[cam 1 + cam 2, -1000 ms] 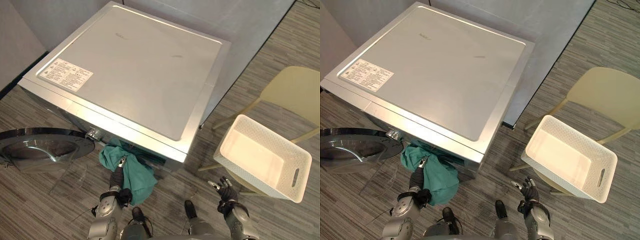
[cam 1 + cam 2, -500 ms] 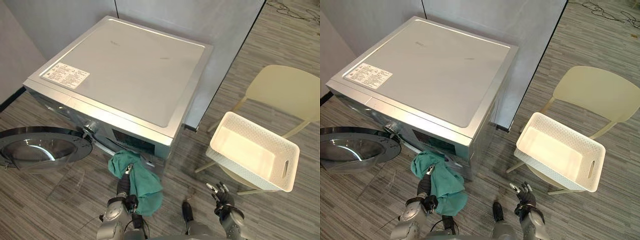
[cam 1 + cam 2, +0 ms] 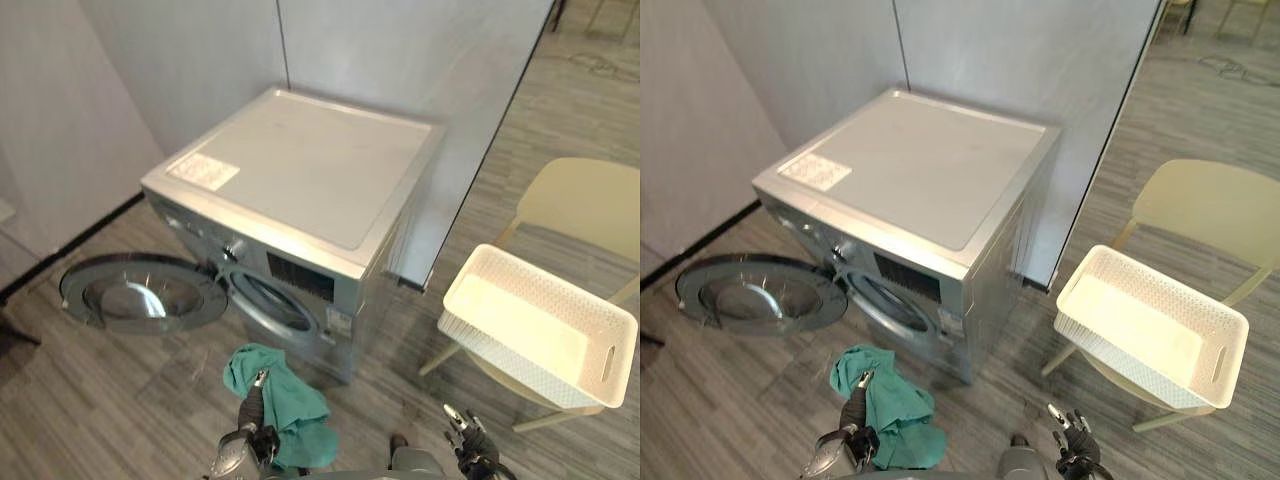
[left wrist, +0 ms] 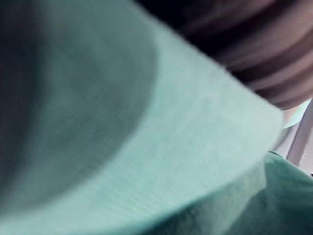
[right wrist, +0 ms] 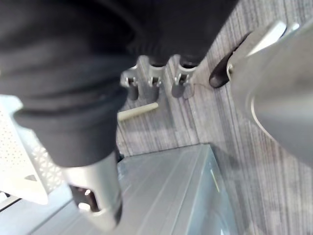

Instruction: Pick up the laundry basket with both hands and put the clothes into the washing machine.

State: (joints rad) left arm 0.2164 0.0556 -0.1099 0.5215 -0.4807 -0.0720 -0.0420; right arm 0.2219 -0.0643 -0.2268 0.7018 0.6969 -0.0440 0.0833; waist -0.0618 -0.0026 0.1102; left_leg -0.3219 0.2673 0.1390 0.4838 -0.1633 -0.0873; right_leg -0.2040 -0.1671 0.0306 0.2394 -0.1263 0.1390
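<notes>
Left robot hand [image 3: 252, 405] clutches teal cloth [image 3: 295, 410], seen whole from the head; right robot hand [image 3: 468, 440] relaxed.

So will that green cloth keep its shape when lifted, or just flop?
It will probably flop: the cloth sags in crumpled folds by the left hand. It is likely light, as it looks thin. It may trail or snag, since loose parts spread well past the hand.
</notes>
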